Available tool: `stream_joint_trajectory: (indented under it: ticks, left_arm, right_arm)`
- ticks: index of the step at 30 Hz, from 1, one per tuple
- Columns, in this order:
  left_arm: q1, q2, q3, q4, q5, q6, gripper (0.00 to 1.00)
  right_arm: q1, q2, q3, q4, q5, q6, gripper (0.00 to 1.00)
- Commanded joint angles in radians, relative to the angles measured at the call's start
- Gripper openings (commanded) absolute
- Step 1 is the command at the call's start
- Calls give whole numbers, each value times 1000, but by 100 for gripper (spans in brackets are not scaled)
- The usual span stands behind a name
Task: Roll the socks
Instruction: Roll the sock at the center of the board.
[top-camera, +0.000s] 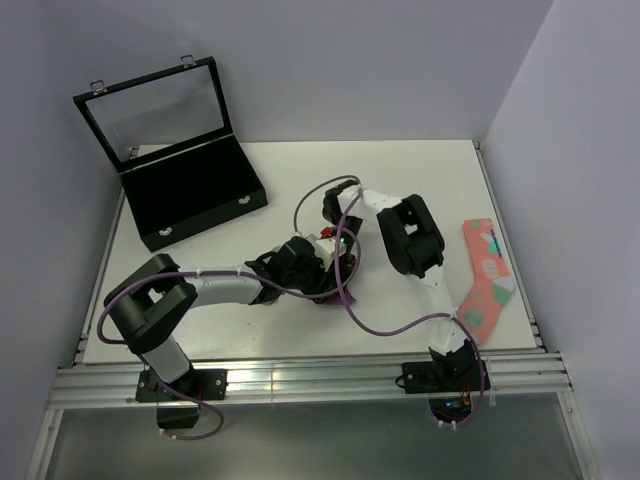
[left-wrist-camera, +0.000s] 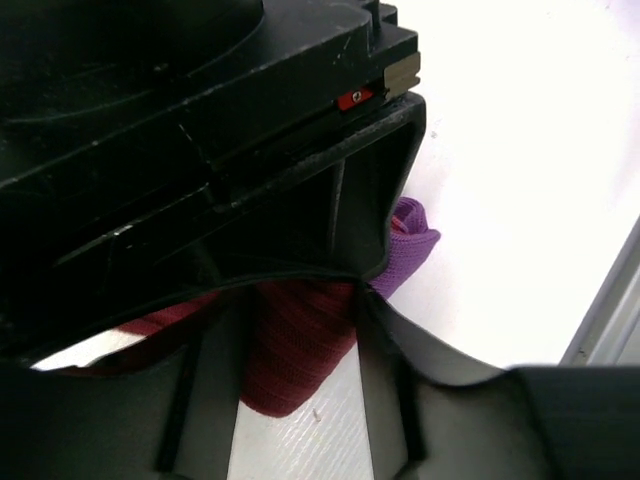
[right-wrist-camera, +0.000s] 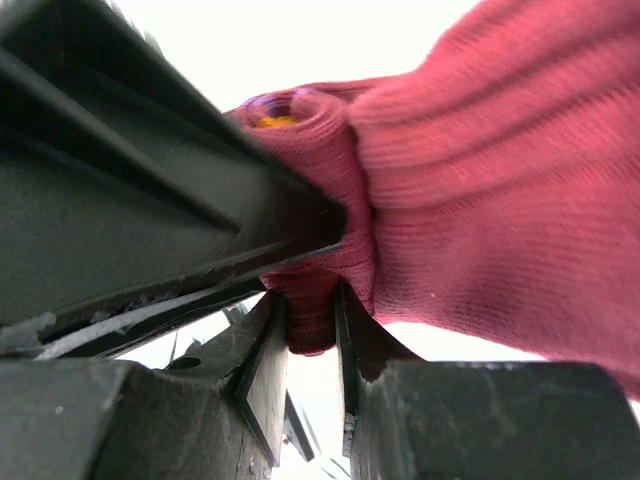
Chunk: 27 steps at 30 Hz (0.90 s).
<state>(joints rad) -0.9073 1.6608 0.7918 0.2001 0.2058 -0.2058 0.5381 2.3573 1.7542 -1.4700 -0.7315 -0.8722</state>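
Observation:
The magenta-red sock (left-wrist-camera: 298, 350) lies bunched at the table's middle, and in the top view both grippers cover most of it. Its purple heel (left-wrist-camera: 412, 238) pokes out to the right of my left gripper (left-wrist-camera: 300, 295). That gripper's two fingers straddle the sock, whose dark red fabric fills the gap between them and touches both. My right gripper (right-wrist-camera: 312, 300) is shut on a narrow fold of the same sock (right-wrist-camera: 480, 190), beside a rolled end with orange showing inside. From above, the left gripper (top-camera: 322, 280) and right gripper (top-camera: 335, 240) meet over the sock, purple heel (top-camera: 347, 297) peeking out.
A salmon-pink sock with teal and white patches (top-camera: 487, 278) lies flat near the table's right edge. A black case (top-camera: 195, 195) with its glass lid raised stands at the back left. A purple cable (top-camera: 380, 325) loops across the table in front of the grippers.

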Motion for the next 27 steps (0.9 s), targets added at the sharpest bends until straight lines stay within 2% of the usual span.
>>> stream_joint_trajectory:
  ticks: [1, 6, 7, 9, 10, 11, 19, 27]
  left_arm:
    - [1, 53, 12, -79, 43, -9, 43]
    - [4, 99, 30, -105, 70, -18, 25]
    - [4, 102, 32, -110, 73, -20, 17]
    - [4, 114, 30, -110, 86, -26, 10]
    - [5, 119, 32, -111, 84, -27, 2]
    - [5, 123, 32, -114, 86, -29, 0]
    - [16, 165, 21, -108, 119, -63, 0]
    - [30, 188, 14, -90, 161, -84, 0]
  right_arm:
    - [-16, 0, -50, 183, 150, 13, 13]
    - [-29, -27, -65, 246, 147, 81, 14]
    - [-30, -33, -74, 260, 147, 96, 15]
    - [-35, -52, -87, 287, 133, 124, 20]
    - [-36, -56, -100, 299, 129, 133, 22]
    - [-38, -70, -108, 313, 121, 157, 27]
    - [-66, -153, -179, 396, 55, 219, 42]
    - [-148, -259, -213, 450, -3, 272, 48]
